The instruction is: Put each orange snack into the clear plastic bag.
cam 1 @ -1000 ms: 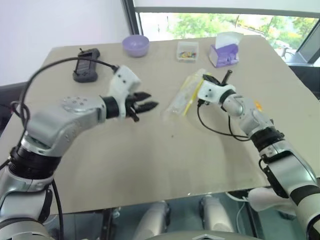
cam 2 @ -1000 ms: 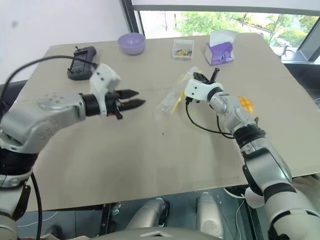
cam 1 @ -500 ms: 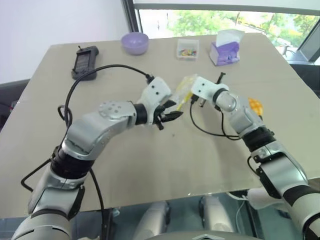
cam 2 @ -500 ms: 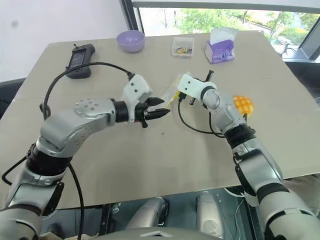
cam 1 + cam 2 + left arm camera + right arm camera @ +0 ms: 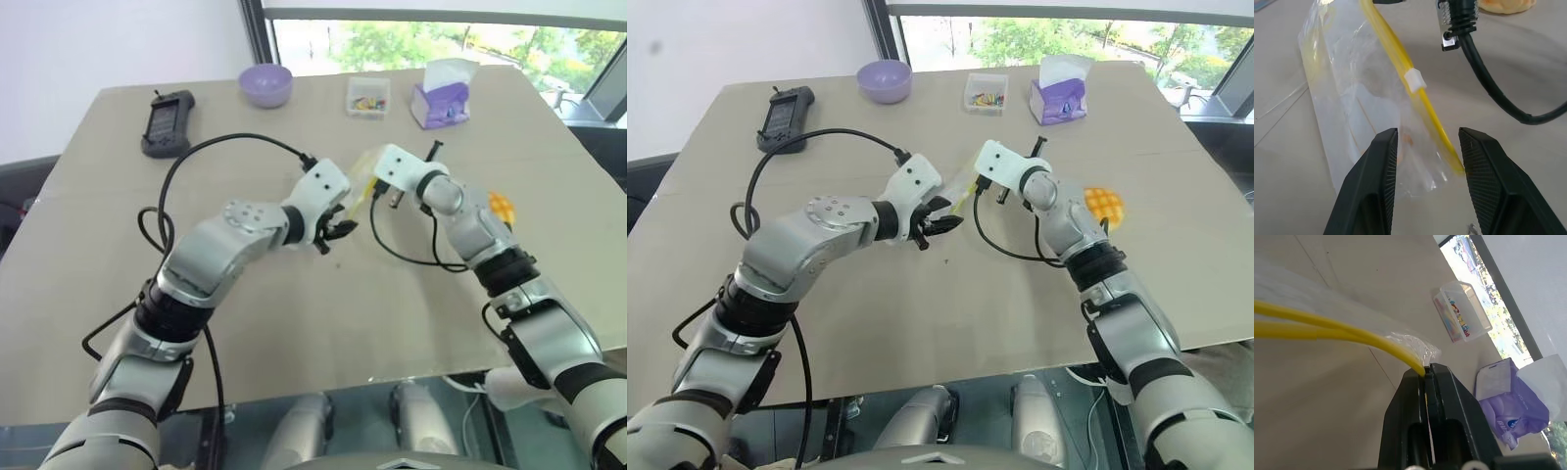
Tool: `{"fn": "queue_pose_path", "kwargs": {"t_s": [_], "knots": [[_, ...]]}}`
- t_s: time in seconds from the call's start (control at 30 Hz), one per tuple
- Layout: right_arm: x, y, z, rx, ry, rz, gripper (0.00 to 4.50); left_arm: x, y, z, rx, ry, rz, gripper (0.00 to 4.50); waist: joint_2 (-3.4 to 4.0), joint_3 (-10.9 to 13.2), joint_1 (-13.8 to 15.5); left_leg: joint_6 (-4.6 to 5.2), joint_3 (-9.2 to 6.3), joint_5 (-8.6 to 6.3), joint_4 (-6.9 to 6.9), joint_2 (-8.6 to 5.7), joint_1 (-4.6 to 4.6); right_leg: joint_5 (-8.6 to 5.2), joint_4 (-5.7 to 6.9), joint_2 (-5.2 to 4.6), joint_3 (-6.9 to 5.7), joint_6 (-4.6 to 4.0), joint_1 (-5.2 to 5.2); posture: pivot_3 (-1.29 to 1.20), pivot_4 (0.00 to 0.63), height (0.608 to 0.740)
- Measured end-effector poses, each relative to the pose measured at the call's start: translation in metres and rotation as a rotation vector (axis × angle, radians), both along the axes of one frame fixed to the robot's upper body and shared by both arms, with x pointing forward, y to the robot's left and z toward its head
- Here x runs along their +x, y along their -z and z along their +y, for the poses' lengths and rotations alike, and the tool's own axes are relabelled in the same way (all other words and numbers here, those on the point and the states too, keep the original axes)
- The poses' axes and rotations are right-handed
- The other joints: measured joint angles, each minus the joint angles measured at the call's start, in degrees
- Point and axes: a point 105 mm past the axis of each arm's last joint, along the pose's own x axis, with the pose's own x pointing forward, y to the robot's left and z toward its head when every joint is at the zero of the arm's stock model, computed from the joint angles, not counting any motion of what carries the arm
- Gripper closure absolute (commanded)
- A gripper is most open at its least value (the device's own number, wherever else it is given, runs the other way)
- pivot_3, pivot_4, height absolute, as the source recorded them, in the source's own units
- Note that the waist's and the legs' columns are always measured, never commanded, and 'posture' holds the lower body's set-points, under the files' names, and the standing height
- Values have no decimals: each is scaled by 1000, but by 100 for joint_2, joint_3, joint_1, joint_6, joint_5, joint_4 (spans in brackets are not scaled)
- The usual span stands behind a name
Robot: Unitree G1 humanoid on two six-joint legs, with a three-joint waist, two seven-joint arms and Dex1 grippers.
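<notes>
Your right gripper [image 5: 1426, 374] is pinched fully closed on the end of the yellow strip of the bag [image 5: 1366, 98], holding it off the table [image 5: 921, 323]. Your left gripper [image 5: 1425, 147] stands about half open with nothing in its grip: the bag's free lower corner and the strip's far end hang right between its two fingers [image 5: 1376, 186], apparently not clamped.

The bag looks feather-light, limp and slick; the film would likely crumple or slide out of a loose pinch. The zip strip is the one firm part, so you should take hold there, at the end opposite the right jaws, or on one lip just beneath it if the mouth is to be pulled open.

The bun [image 5: 1103, 204] lies on the table outside the right forearm, well apart from both sets of jaws and still outside the bag. It looks soft and light, and a hard squeeze would probably dent it.

Your left arm bends across in front of you, gripper angled down toward the right one; your right arm reaches forward, wrist turned inward, jaws near level.
</notes>
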Motion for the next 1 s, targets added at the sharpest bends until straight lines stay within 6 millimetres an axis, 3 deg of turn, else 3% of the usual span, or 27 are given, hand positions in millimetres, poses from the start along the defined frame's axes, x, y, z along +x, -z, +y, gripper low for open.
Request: {"fn": "queue_pose_path", "kwargs": {"t_s": [0.03,0.13,0.3,0.4,0.63,0.8,1.0], "knots": [[0,0,0,1,0,1,4500,0,0,-1,0,1,1,1637,0,0,-1,0,0,0,0,0,0,0,0,0,0,0,0,0,150,740],[0,1,1,3,1,4,4500,1,-2,-4,0,1,-11,274,0,0,-1,0,0,0,2,0,0,0,3,0,0,0,0,0,150,740],[0,1,0,4,8,8,4500,2,-3,-5,14,5,-22,274,0,0,0,0,0,0,7,0,0,0,7,0,1,0,0,0,150,740],[0,1,0,4,8,8,4500,2,-1,-8,37,11,-26,1121,0,0,2,0,1,0,13,-2,0,0,14,-1,1,0,0,0,150,740],[0,-1,0,5,8,3,4500,4,3,-9,91,34,-58,4477,0,0,-3,0,1,0,33,-3,0,0,34,-1,3,0,0,0,150,740],[-3,-6,-3,-6,1,-4,4500,22,9,10,228,34,-164,4477,0,0,7,0,1,0,46,-6,0,0,45,-1,3,0,0,0,150,740],[-15,-2,-19,-55,-4,20,4500,45,-10,29,329,143,-443,4477,0,0,54,0,-1,0,50,-11,-6,0,42,-7,1,0,-1,0,150,740]]}}
